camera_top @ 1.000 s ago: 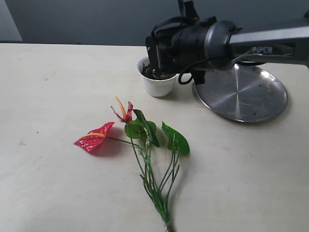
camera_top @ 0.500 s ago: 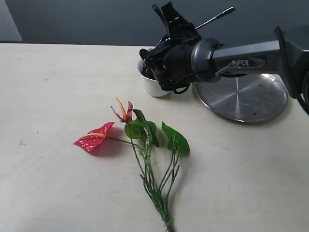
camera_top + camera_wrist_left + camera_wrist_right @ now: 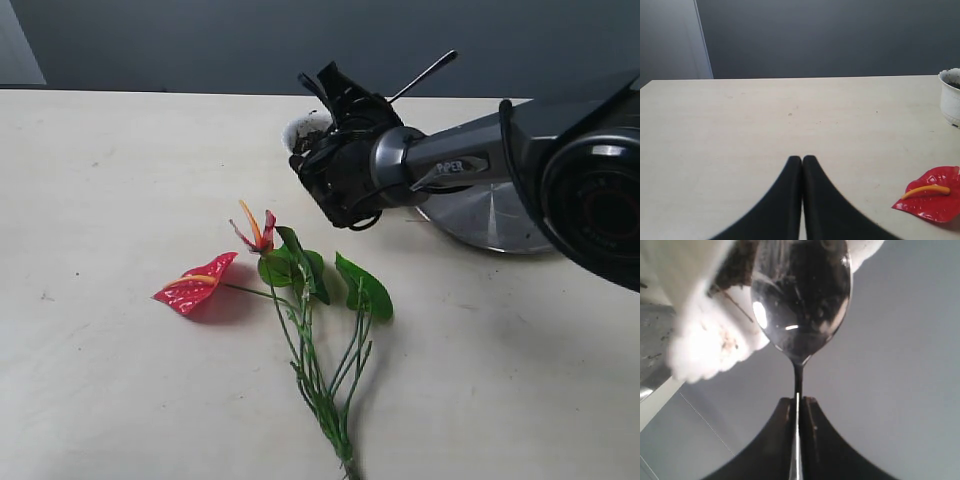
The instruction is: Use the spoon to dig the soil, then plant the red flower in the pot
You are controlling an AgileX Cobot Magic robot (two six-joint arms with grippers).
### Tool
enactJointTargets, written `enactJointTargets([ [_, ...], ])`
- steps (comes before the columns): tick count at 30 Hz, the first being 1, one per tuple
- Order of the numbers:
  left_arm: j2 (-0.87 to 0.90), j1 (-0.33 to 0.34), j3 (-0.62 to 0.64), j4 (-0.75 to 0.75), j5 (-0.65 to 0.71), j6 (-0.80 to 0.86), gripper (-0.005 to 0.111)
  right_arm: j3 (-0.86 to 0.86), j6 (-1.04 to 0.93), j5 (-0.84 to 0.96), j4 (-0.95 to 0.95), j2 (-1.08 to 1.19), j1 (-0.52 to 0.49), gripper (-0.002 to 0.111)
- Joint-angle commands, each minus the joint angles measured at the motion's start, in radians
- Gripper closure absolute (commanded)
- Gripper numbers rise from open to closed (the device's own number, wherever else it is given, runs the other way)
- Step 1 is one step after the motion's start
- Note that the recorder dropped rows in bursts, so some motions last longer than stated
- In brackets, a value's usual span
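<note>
Though still tight on the spoon (image 3: 800, 295) — right gripper (image 3: 797, 405) lower, pot (image 3: 300, 128) half-hidden

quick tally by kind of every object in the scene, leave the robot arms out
small white cup-shaped pot: 1
slim shiny silver metal spoon: 1
large round steel plate: 1
bunch of green stems with red heart-shaped blooms: 1
total: 4

glossy metal spoon (image 3: 800, 295), matt table (image 3: 110, 390)
</note>
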Motion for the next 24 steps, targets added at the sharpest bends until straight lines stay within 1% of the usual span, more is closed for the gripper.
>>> enactJointTargets([
  [1, 0.005, -0.006, -0.003, 0.008, -0.007, -0.001, 0.105, -0.006, -0.006, -0.003, -0.021, 0.002, -0.001, 0.109],
  [9, 0.005, -0.006, -0.003, 0.008, -0.007, -0.001, 0.105, -0.006, -0.007, -0.060, -0.021, 0.002, 0.027, 0.109],
  [16, 0.005, -0.006, -0.003, 0.008, -0.007, -0.001, 0.105, -0.006, -0.007, -0.055, -0.021, 0.002, 0.038, 0.109],
  [20, 0.005, -0.006, -0.003, 0.008, -0.007, -0.001, 0.105, -0.015, -0.007, 0.010, -0.021, 0.002, 0.031, 0.109],
  [24, 0.005, -0.006, -0.003, 0.008, -0.007, -0.001, 0.105, -0.076, -0.007, 0.104, -0.021, 0.002, 0.022, 0.109],
])
